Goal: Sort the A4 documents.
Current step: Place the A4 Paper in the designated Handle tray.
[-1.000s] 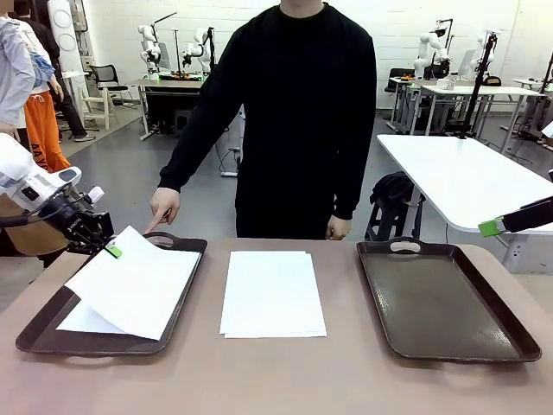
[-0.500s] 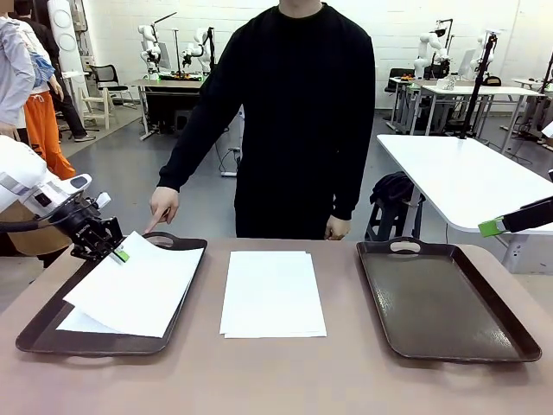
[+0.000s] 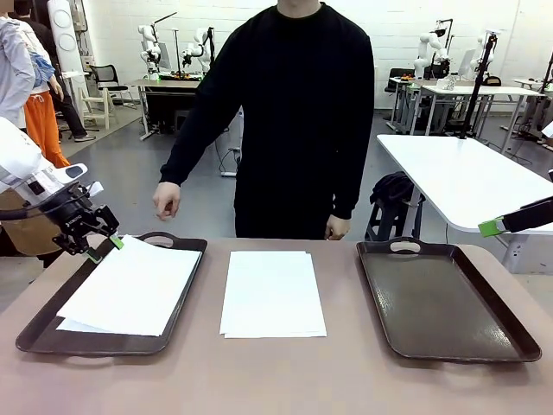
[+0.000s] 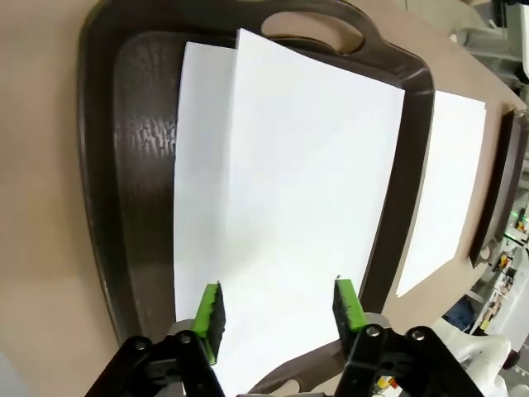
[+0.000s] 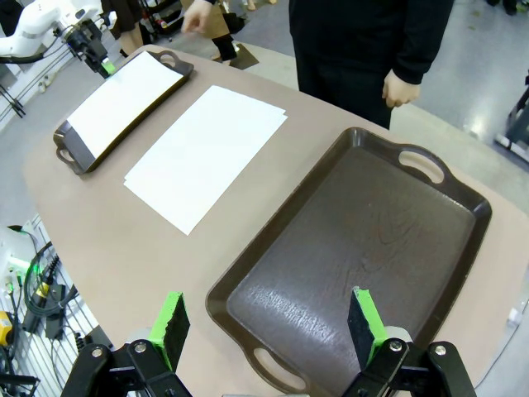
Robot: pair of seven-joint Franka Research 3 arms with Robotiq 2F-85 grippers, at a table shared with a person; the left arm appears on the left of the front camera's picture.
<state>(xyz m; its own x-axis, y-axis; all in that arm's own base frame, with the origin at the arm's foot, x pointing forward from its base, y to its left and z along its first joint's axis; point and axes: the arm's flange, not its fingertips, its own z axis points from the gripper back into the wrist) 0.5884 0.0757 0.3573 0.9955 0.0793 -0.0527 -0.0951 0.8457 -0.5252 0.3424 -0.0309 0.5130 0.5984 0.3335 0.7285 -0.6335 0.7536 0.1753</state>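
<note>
Left wrist view: left fingers (image 4: 211, 313) stood wide above two offset sheets (image 4: 306, 165) in the left tray (image 4: 136, 165). Right wrist view: right fingers (image 5: 171, 324) stood wide over the right tray (image 5: 364, 240).

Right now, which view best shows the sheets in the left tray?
Left wrist view: it looks down closely on the sheets, two offset edges distinct inside the left tray. Front view foreshortens them; right wrist view shows them small, far off.
</note>
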